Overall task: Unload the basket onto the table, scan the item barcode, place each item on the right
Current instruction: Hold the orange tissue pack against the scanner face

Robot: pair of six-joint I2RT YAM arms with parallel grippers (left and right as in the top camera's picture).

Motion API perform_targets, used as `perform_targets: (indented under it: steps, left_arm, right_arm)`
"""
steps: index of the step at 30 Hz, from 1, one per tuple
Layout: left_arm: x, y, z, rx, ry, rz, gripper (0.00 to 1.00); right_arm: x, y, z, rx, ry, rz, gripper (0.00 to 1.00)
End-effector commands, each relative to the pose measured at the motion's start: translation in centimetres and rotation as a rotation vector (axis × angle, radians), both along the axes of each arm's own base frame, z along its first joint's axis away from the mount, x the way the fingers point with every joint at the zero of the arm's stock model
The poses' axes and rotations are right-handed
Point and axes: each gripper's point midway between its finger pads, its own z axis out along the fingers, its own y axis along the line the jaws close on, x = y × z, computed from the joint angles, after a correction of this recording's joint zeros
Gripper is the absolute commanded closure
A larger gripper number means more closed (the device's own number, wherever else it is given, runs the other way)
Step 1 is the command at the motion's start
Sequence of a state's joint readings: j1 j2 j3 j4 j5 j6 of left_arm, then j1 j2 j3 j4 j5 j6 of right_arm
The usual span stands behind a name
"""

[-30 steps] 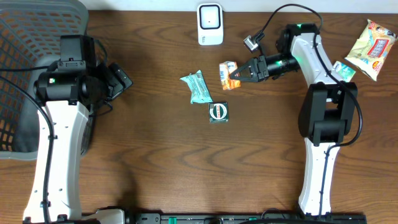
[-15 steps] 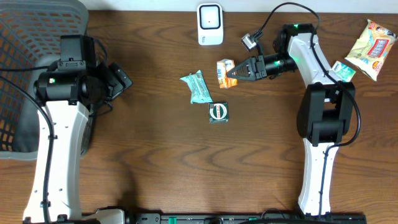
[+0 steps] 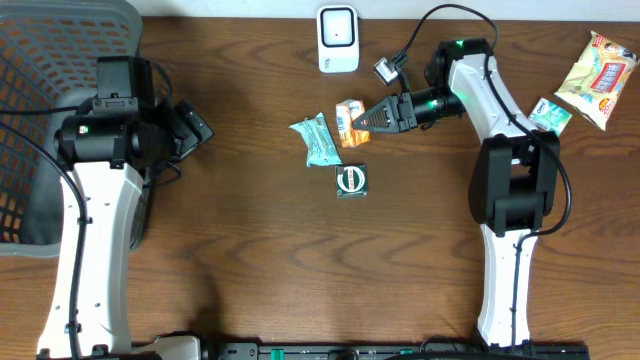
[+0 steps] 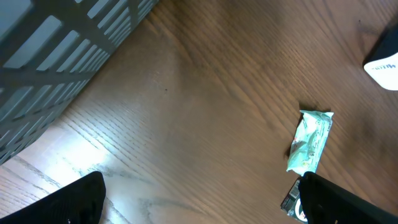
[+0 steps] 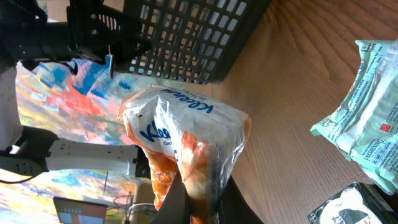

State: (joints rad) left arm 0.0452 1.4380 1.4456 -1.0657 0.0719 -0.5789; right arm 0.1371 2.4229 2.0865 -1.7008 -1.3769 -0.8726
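On the wooden table [image 3: 250, 260], the teal packet [image 3: 321, 140] lies outside the grey basket [image 3: 60, 20].

orange-white packet [image 5: 186, 127], partial blue "Kle…" lettering

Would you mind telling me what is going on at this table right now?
The right gripper is shut on an orange-and-white packet, holding it near the white scanner. The left gripper is open and empty beside the grey basket. A teal packet and a dark green packet lie on the table nearby.
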Motion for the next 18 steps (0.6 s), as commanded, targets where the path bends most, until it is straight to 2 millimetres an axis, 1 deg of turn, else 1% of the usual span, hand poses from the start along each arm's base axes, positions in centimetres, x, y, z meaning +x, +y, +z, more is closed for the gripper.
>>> perform_targets:
  steps: [1,2,5,8,10,12,14,15,17,18]
  left_arm:
    - [0.0,0.4,-0.1,0.011,0.002,0.011,0.02]
    - [0.0,0.4,-0.1,0.011,0.002,0.011,0.02]
    - [0.0,0.4,-0.1,0.011,0.002,0.011,0.02]
    - [0.0,0.4,-0.1,0.011,0.002,0.011,0.02]
    - [0.0,0.4,0.0,0.011,0.002,0.011,0.02]
    - [0.0,0.4,-0.1,0.011,0.002,0.011,0.02]
    - [0.0,0.4,-0.1,0.011,0.002,0.011,0.03]
    - [0.0,0.4,-0.1,0.011,0.002,0.011,0.02]
    - [0.0,0.4,0.0,0.011,0.002,0.011,0.02]
    - [0.0,0.4,-0.1,0.011,0.002,0.011,0.02]
  right_arm:
    - [-0.3,0.5,1.8,0.034,-0.066,0.005,0.99]
    - [-0.3,0.6,1.5,0.021,-0.087,0.017,0.99]
    - [-0.6,0.7,-0.6,-0.084,-0.136,0.071,0.99]
    - [-0.4,0.2,-3.8,-0.293,-0.083,0.089,0.99]
    - [0.6,-0.6,-6.6,-0.5,-0.027,0.044,0.99]
    - [1.9,-1.5,-8.4,-0.682,-0.018,-0.016,0.99]
    - [3.0,-2.6,-9.1,-0.814,-0.058,-0.053,0.99]
    - [4.5,-4.3,-9.4,-0.981,-0.109,-0.112,0.99]
    - [6.3,-6.2,-8.8,-1.152,-0.182,-0.191,0.99]
    - [7.2,-6.7,-8.3,-1.208,-0.226,-0.222,0.99]
